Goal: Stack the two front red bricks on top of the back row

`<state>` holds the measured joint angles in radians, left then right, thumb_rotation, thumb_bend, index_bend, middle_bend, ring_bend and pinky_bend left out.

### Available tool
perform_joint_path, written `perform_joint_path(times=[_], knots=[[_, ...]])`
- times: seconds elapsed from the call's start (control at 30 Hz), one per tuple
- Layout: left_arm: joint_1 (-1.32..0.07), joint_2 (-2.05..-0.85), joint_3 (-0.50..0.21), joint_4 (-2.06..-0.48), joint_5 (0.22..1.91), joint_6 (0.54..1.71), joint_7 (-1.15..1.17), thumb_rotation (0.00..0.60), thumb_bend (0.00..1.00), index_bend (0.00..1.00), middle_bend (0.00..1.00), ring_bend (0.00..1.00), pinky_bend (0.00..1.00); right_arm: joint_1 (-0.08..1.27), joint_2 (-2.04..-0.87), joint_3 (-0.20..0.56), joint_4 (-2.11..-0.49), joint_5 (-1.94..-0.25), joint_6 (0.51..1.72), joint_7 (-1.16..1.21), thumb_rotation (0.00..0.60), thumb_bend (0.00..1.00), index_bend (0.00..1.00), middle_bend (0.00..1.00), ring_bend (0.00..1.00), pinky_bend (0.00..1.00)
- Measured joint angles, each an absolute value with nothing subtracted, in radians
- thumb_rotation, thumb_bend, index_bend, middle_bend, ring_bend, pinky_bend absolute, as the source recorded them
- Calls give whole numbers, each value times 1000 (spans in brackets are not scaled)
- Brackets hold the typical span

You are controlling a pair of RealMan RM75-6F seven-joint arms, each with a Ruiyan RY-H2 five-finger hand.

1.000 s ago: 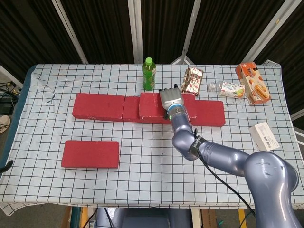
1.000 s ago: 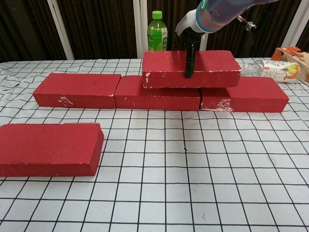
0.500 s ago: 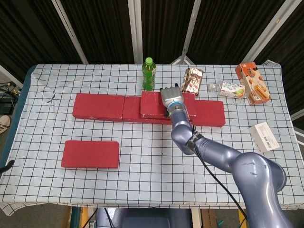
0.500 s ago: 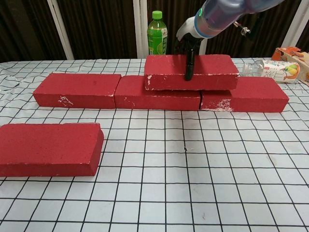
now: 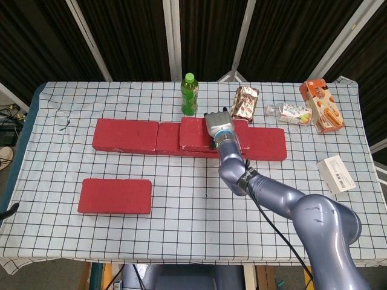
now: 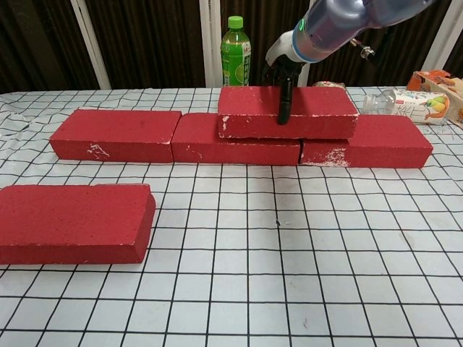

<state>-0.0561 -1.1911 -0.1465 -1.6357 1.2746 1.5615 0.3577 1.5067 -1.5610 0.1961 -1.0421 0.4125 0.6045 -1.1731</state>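
Setting the first brick (image 6: 287, 112) onto the back row (image 6: 181, 137), the right hand (image 5: 218, 126) grips it; next: release, then fetch the front brick (image 5: 115, 196).

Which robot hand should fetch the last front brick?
Probably the left: the remaining front brick lies far left, and the right robot hand is on the stacked brick. The left is barely visible, though.

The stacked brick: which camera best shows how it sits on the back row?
Chest view: the stacked brick shows its front face resting across two back-row bricks, fingers over it. Head view shows only its top, partly hidden by the right hand.
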Motion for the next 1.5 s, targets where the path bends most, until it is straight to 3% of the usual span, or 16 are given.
perform_joint_path(times=[0.53, 1.33, 1.5], knots=[[-55, -1192, -145, -1636, 1277, 1570, 360, 600, 161, 69, 5, 0, 47, 1505, -1587, 185, -1012, 424, 598, -1178, 600, 193, 289, 312, 254, 0], [-56, -1192, -145, -1638, 1267, 1568, 371, 600, 161, 69, 4, 0, 47, 1511, -1590, 195, -1015, 439, 612, -1201, 600, 193, 288, 263, 157, 0], [-56, -1192, -146, -1638, 1264, 1568, 372, 600, 160, 69, 4, 0, 45, 1508, -1592, 196, -1012, 440, 611, -1203, 600, 193, 223, 227, 126, 0]])
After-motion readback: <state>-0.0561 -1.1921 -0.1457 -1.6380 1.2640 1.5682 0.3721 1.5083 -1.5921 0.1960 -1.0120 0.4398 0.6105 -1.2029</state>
